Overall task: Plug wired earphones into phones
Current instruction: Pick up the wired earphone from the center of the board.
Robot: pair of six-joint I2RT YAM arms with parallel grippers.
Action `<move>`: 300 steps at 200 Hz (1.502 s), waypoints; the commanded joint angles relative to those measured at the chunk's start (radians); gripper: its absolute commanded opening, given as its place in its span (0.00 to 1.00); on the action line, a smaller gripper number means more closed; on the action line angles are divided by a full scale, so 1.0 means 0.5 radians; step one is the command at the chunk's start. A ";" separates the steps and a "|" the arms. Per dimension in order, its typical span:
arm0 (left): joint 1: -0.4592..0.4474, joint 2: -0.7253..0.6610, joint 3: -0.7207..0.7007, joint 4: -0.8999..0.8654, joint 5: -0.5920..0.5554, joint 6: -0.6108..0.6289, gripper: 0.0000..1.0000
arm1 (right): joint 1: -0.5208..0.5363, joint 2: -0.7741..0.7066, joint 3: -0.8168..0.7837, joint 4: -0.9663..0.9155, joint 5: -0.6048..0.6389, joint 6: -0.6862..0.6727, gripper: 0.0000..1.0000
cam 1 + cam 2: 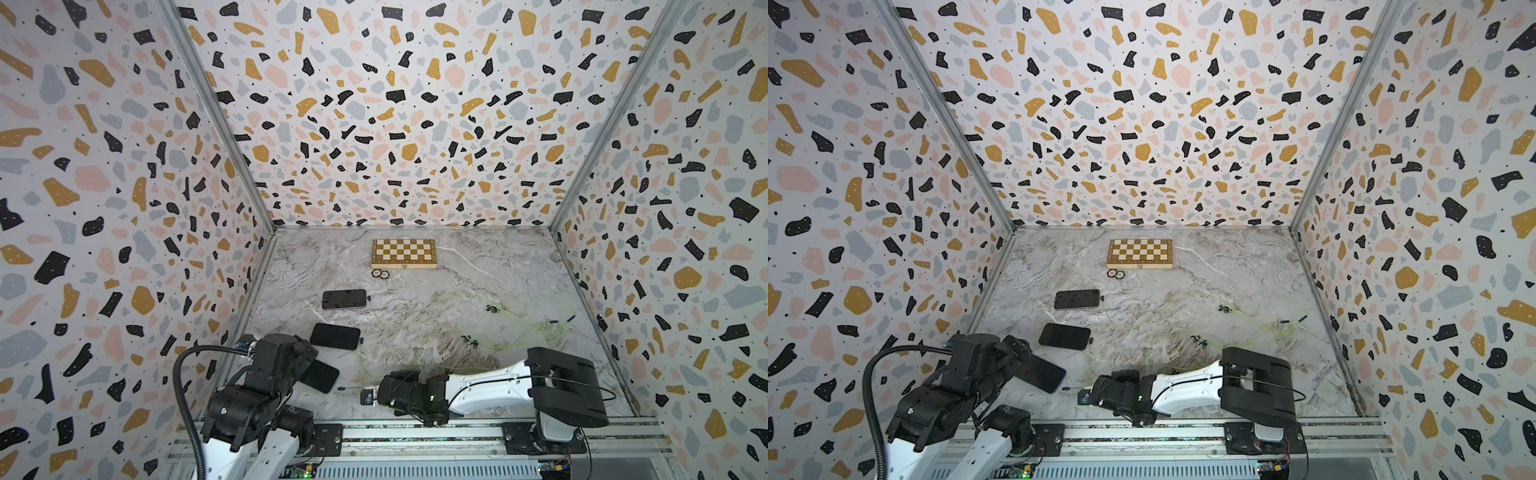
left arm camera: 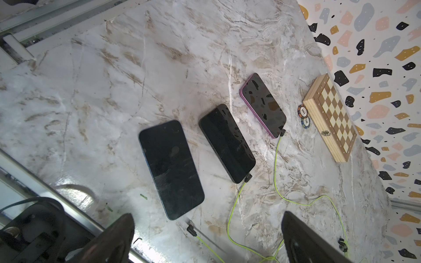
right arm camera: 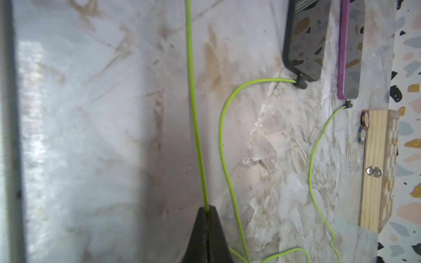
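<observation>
An earphone cord (image 3: 194, 102), yellow-green, is being pinched between the pressed-together tips of the right claw (image 3: 206, 210) low over the counter (image 3: 91, 113), its black plug (image 2: 191, 230) lying just beside the nearest phone (image 2: 170, 169). The black-edged phone (image 2: 226, 143) and purple-edged phone (image 2: 263, 105) are lying beyond, cords plugged in. The left claw (image 2: 208, 236) is being held spread near the nearest phone.

Three phones (image 2: 226, 143) line the bench's (image 1: 498, 266) left side, leaving a bare strip beside the left wall (image 1: 124, 208). The left arm (image 1: 266, 374) overhangs the nearest phone. The chessboard (image 1: 404, 253) and two chips (image 1: 380, 274) sit by the back wall (image 1: 395, 124). Earphone cords (image 2: 275, 164) sprawl across the middle and right; the far right corner beyond them lies bare.
</observation>
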State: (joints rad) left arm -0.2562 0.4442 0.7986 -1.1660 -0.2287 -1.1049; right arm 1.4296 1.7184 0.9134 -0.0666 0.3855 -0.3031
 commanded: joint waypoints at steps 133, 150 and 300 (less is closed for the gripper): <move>0.009 -0.167 -0.314 1.541 1.093 0.373 0.85 | -1.060 -1.323 -0.753 0.786 -1.384 1.068 0.00; 0.003 -0.163 -0.506 2.003 1.261 0.232 0.80 | -1.098 -1.373 -0.753 0.814 -1.431 1.173 0.00; -0.798 0.567 -0.918 3.831 0.700 -0.042 0.51 | -1.150 -1.792 -0.749 0.998 -1.412 1.631 0.00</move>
State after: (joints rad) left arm -0.6121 0.6712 0.3370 0.5934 0.1791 -1.1419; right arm 0.8574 0.8406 0.5152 0.4206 -0.3286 0.4900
